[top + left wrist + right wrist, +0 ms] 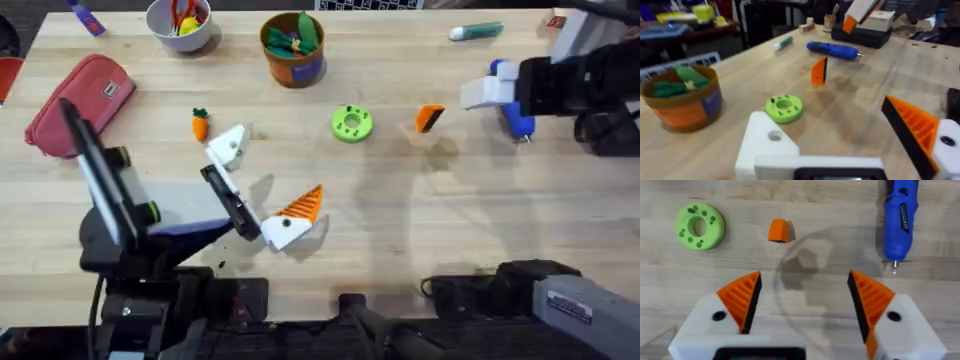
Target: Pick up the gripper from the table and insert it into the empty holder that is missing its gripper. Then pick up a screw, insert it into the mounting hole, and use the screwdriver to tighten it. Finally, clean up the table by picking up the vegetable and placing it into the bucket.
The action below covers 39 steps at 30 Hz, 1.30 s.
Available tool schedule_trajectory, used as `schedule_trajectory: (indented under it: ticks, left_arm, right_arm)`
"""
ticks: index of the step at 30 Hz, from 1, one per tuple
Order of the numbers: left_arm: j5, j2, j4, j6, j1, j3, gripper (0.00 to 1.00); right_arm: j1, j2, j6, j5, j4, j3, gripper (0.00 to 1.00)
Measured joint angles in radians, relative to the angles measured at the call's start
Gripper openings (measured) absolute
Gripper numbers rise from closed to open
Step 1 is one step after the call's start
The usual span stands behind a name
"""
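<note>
1. In the overhead view you see the loose gripper [429, 118] lying on the table [400, 230], between the green ring [351, 124] and the screwdriver [513, 112]. Your left gripper [258, 188] is spread wide, grasping nothing; one finger is the bare holder [228, 146], the other carries an orange pad. The vegetable [200, 125] lies just beside that holder, and the bucket [294, 49] stands near the far edge with green toys inside. Your right gripper [490, 88] hangs above the screwdriver; from here you cannot tell how its fingers stand.

2. In your left wrist view the white holder [765, 145] has an open mounting hole. The orange gripper [819, 70] stands on edge beyond the green ring [783, 107], with the screwdriver [834, 49] farther off and the bucket [683, 100] to one side.

3. In your right wrist view the right gripper [805, 292] is released, both orange pads wide apart and empty. The small gripper [778, 230] rests between the green ring [699, 226] and the screwdriver [899, 217].
</note>
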Motion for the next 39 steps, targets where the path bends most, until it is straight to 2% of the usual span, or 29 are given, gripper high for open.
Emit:
schedule_trajectory:
  ticks: [3,13,39]
  left_arm:
    - [0.02,0.0,-0.061,-0.019,0.0,0.0,0.999]
    - [0.072,-0.003,-0.069,-0.028,0.0,0.0,0.999]
    - [0.094,-0.003,-0.072,-0.03,0.0,0.0,0.999]
  right_arm:
    - [0.0,0.0,0.0,0.0,0.0,0.0,0.993]
    - [0.0,0.0,0.0,0.0,0.0,0.0,0.994]
    - [0.0,0.0,0.0,0.0,0.0,0.0,0.994]
